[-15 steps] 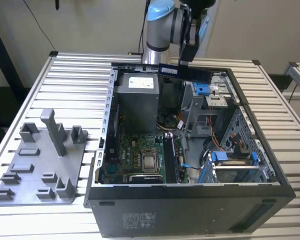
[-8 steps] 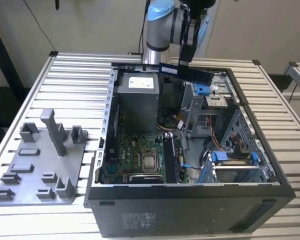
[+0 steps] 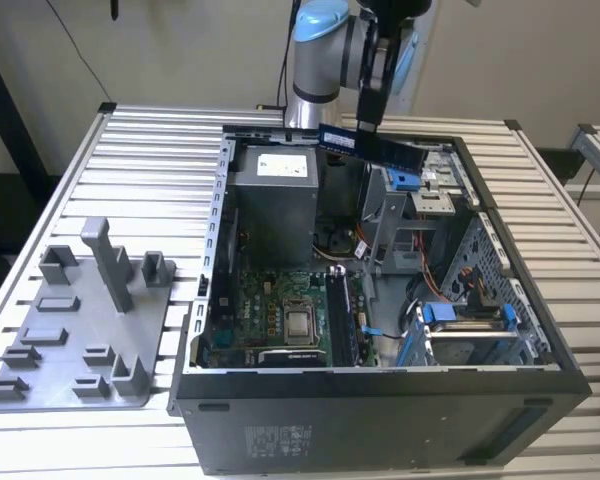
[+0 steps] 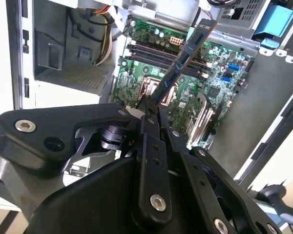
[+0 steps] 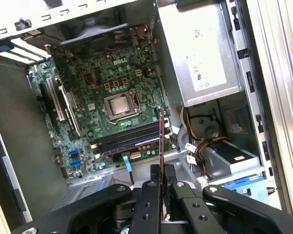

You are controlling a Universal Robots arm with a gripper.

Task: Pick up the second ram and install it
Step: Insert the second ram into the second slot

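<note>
One stick, the second ram (image 3: 380, 148), sits clamped in the gripper's (image 3: 368, 124) closed fingers, its long axis roughly level, high above the open case (image 3: 380, 405) and well apart from the motherboard's (image 5: 88, 92) slots (image 5: 129, 139).

Illegible small print on the power supply label (image 5: 205, 63) and the case-front sticker (image 3: 280, 438)

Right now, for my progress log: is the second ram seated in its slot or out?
Out. The pincer holds the second ram in the air above the open case, clear of the motherboard.
</note>
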